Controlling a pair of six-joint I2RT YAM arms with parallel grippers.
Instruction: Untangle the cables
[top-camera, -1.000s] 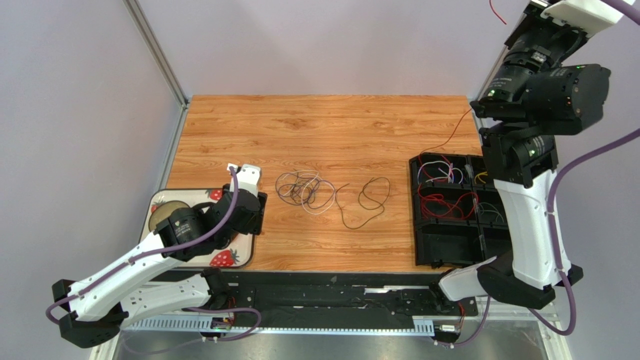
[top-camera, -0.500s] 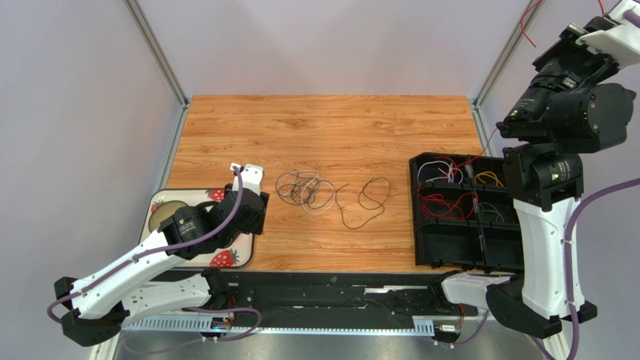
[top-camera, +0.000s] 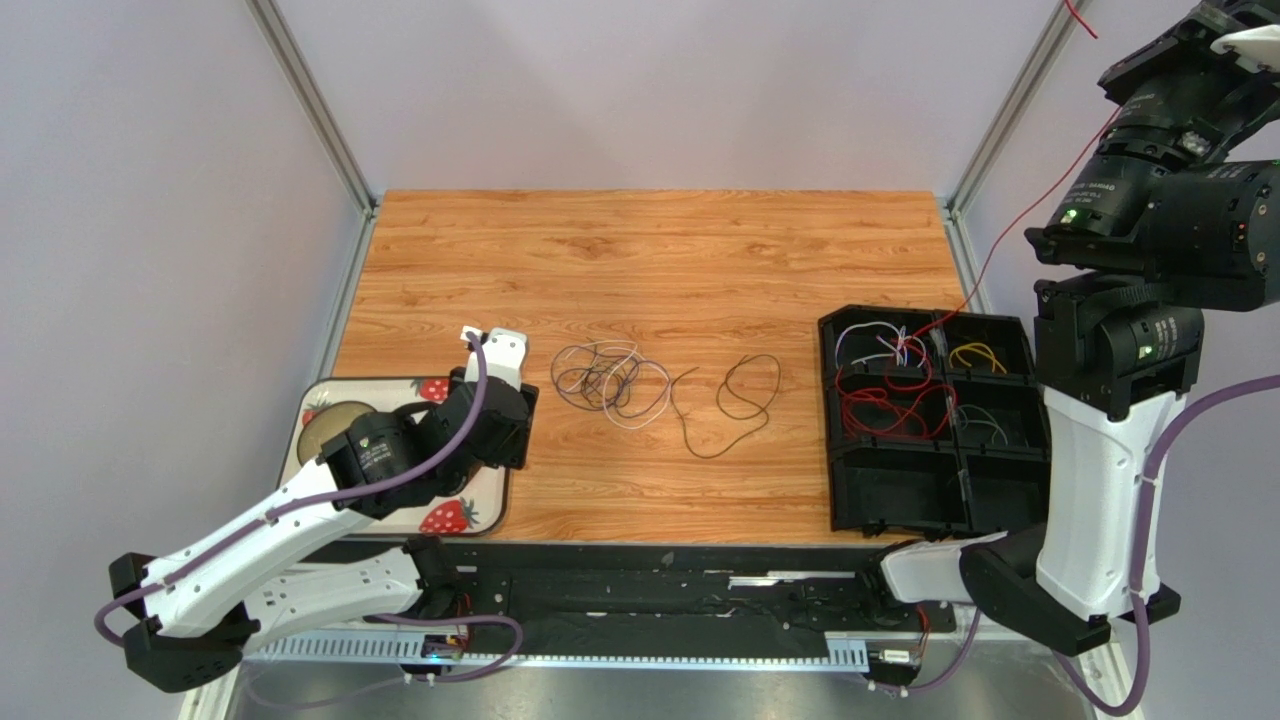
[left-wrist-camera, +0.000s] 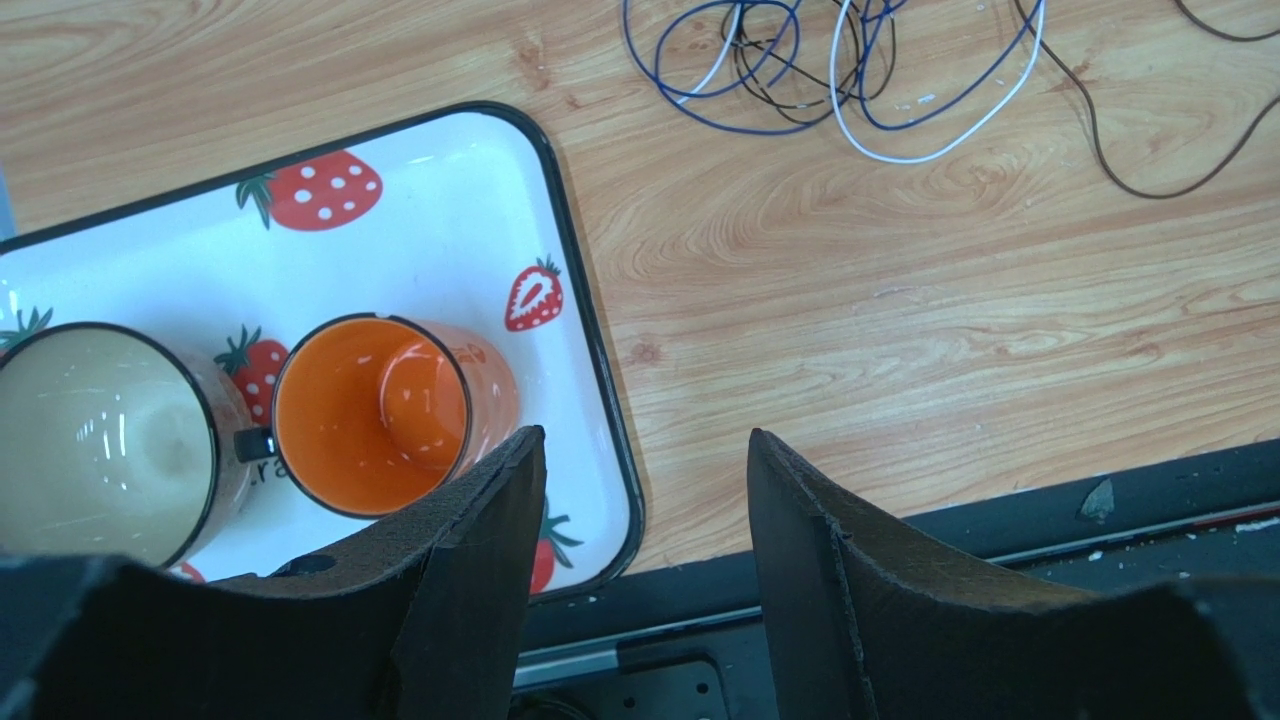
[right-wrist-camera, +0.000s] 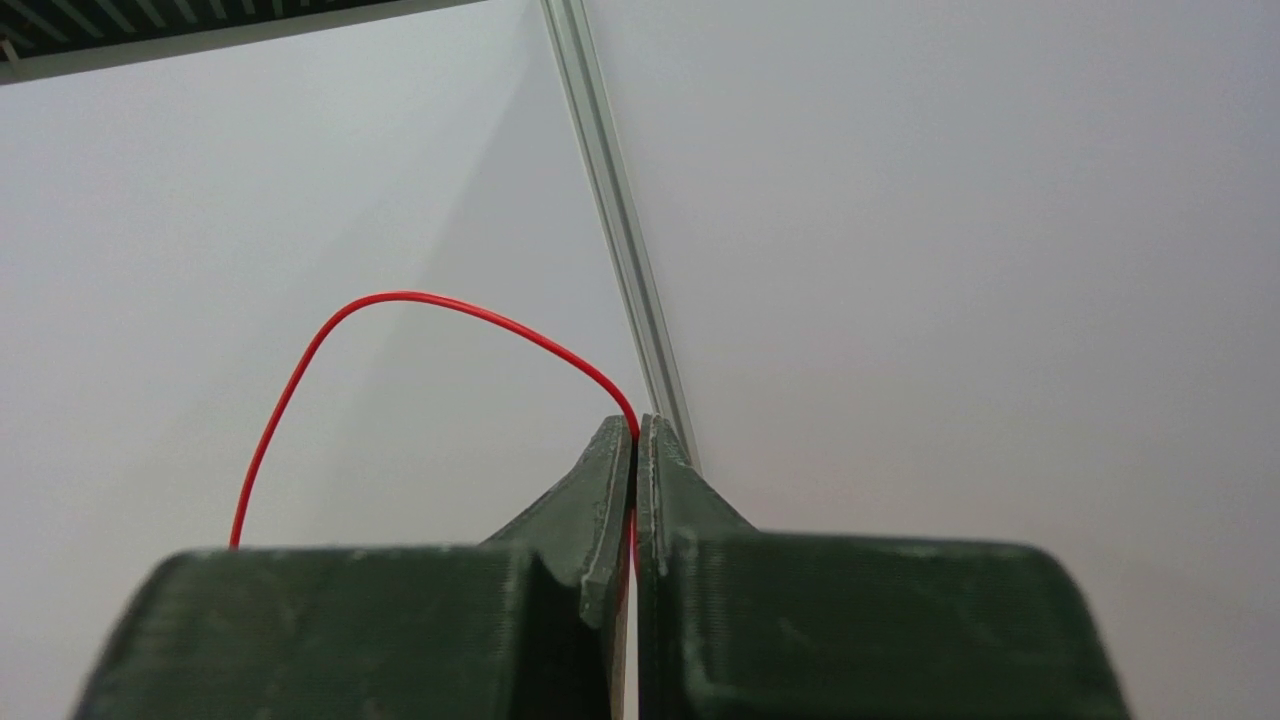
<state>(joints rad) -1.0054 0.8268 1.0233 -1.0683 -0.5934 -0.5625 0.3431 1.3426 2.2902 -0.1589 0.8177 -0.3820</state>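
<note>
A tangle of blue, white and dark cables (top-camera: 609, 378) lies mid-table, also in the left wrist view as a cable tangle (left-wrist-camera: 812, 75). A single dark cable (top-camera: 736, 402) loops just to its right. My right gripper (right-wrist-camera: 639, 428) is shut on a thin red cable (right-wrist-camera: 421, 300), raised high at the top right. That red cable (top-camera: 1037, 210) slants down to the black organizer (top-camera: 831, 420). My left gripper (left-wrist-camera: 643, 438) is open and holds nothing. It hovers over the strawberry tray's right edge, left of the tangle.
The black organizer's compartments hold red, white and yellow cables. The strawberry tray (left-wrist-camera: 451, 195) at the near left carries an orange cup (left-wrist-camera: 376, 413) and a cream cup (left-wrist-camera: 90, 443). Metal frame posts (top-camera: 308, 98) stand at the table's back corners.
My right arm has swung right and higher with the red cable; its trailing end has left the tabletop and now runs to the organizer. The left arm has not moved.
</note>
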